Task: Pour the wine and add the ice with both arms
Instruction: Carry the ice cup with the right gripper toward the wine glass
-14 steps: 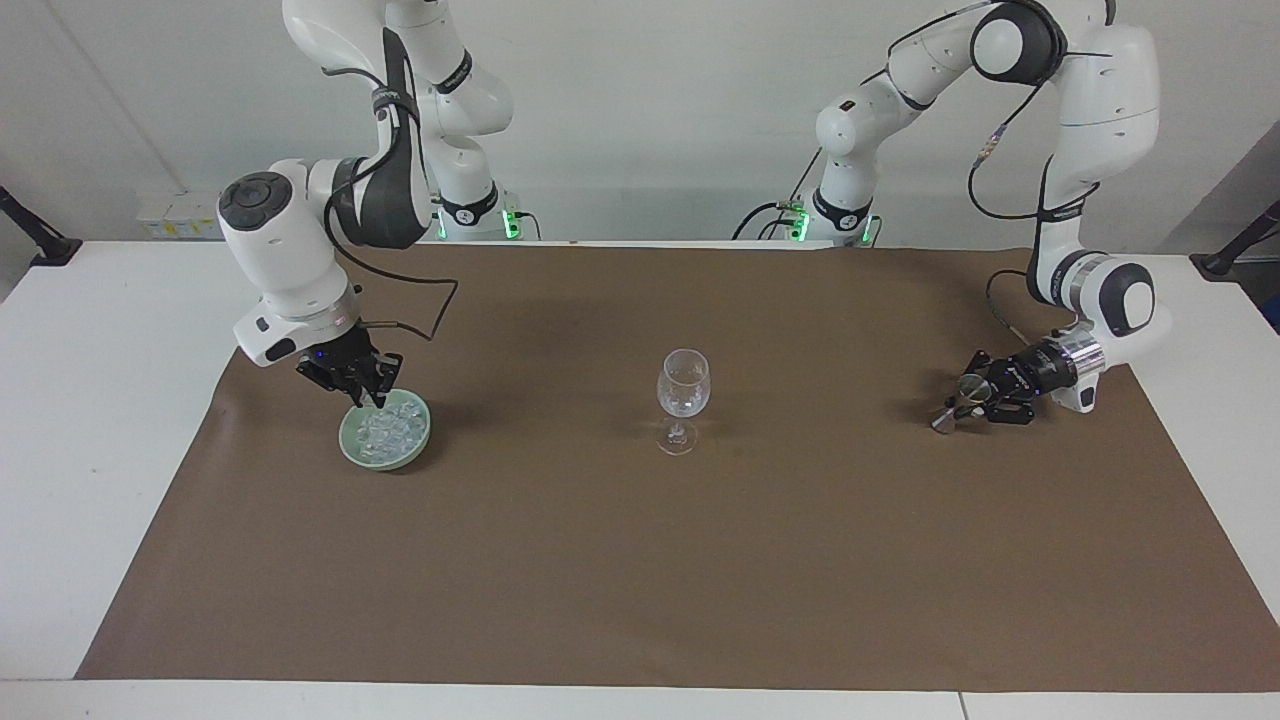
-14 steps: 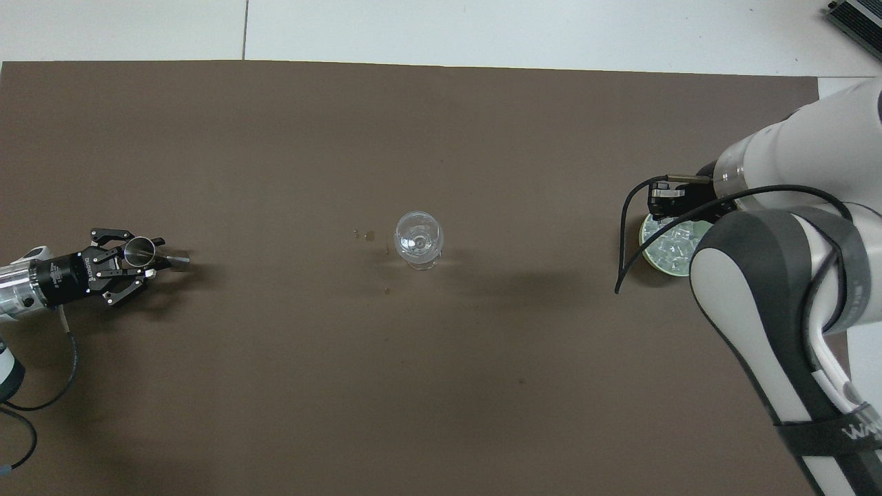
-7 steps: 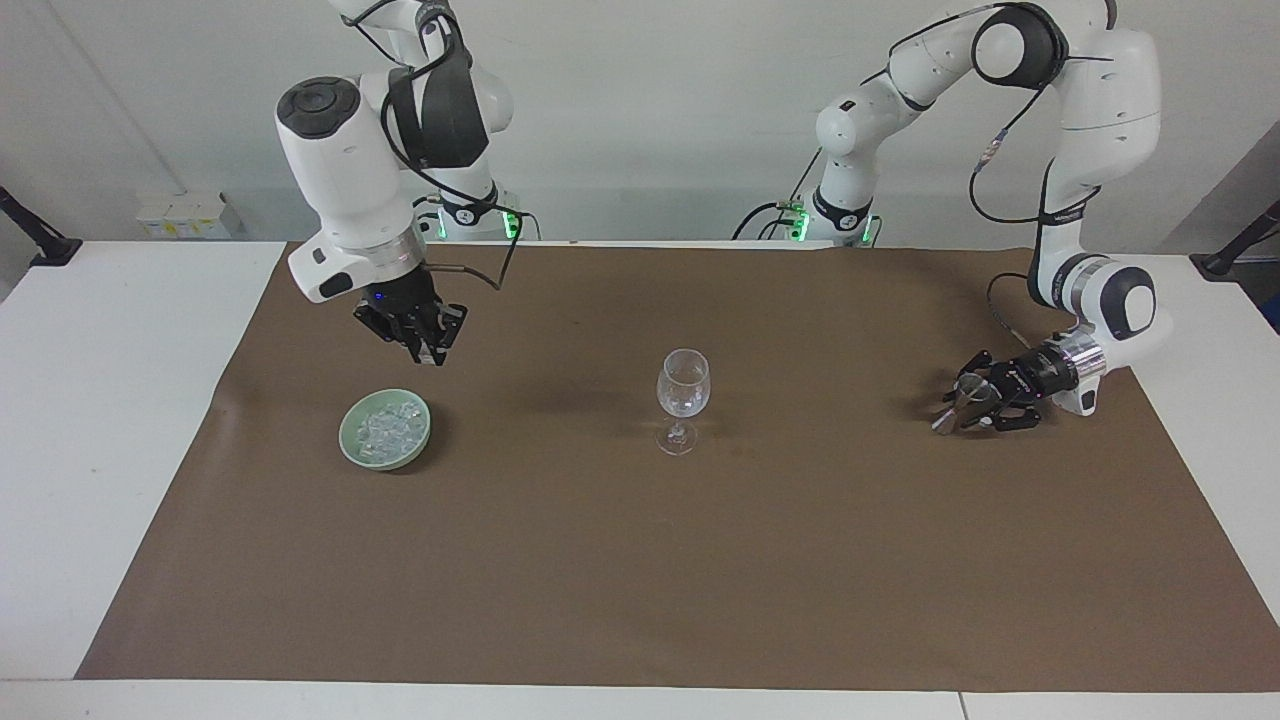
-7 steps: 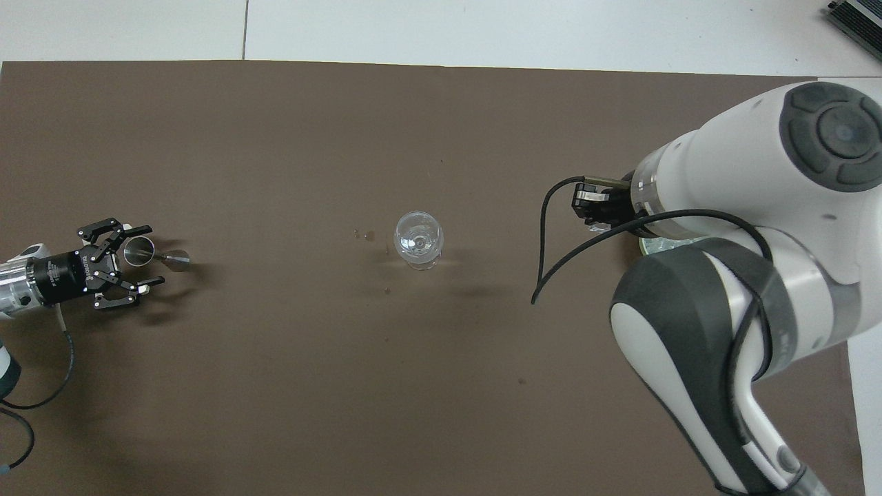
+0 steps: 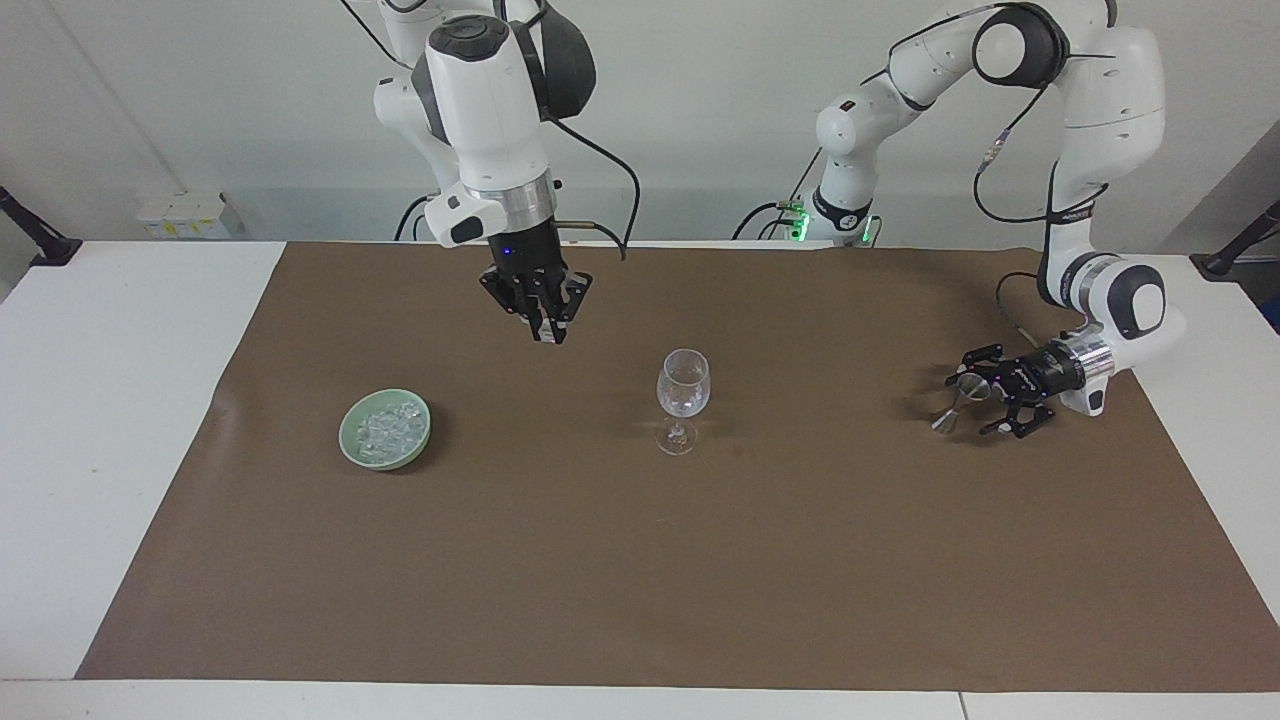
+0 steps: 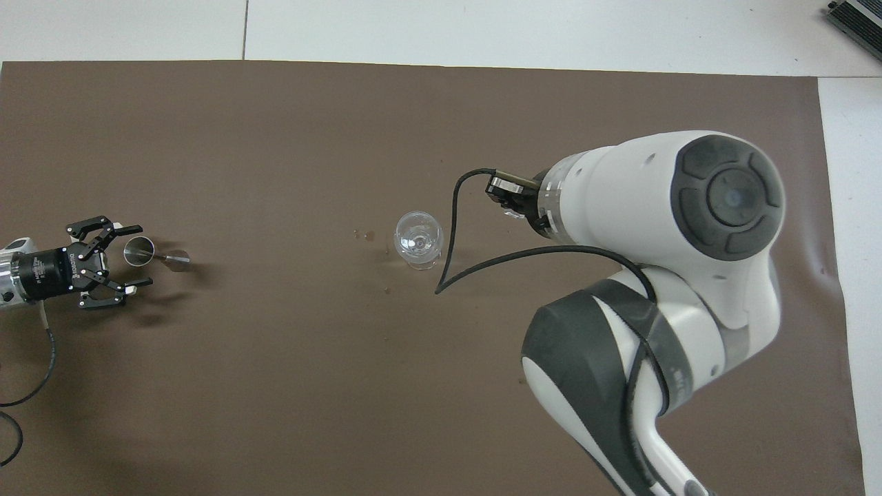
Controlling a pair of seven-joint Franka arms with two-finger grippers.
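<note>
An empty-looking clear wine glass [image 5: 683,390] [image 6: 417,239] stands mid-mat; no wine is in view. The ice [image 5: 385,428] fills a pale green bowl [image 5: 350,442] toward the right arm's end; the right arm hides the bowl from overhead. My right gripper [image 5: 540,328] [image 6: 508,207] hangs high over the mat between bowl and glass. It is shut, and a small whitish chunk glints at its tips. My left gripper [image 5: 978,392] [image 6: 131,255] lies low at its own end. It is open around the cup end of a small metal measuring cup [image 5: 943,420] [image 6: 176,258] that stands on the mat.
A brown mat [image 5: 640,560] covers most of the white table. A few small stains [image 6: 365,235] mark the mat beside the glass. The right arm's cable [image 6: 451,241] loops down close to the glass in the overhead view.
My right gripper lifted out of the ice bowl and swung high toward the wine glass. My left gripper opened off the measuring cup and drew back a little; the cup stayed put.
</note>
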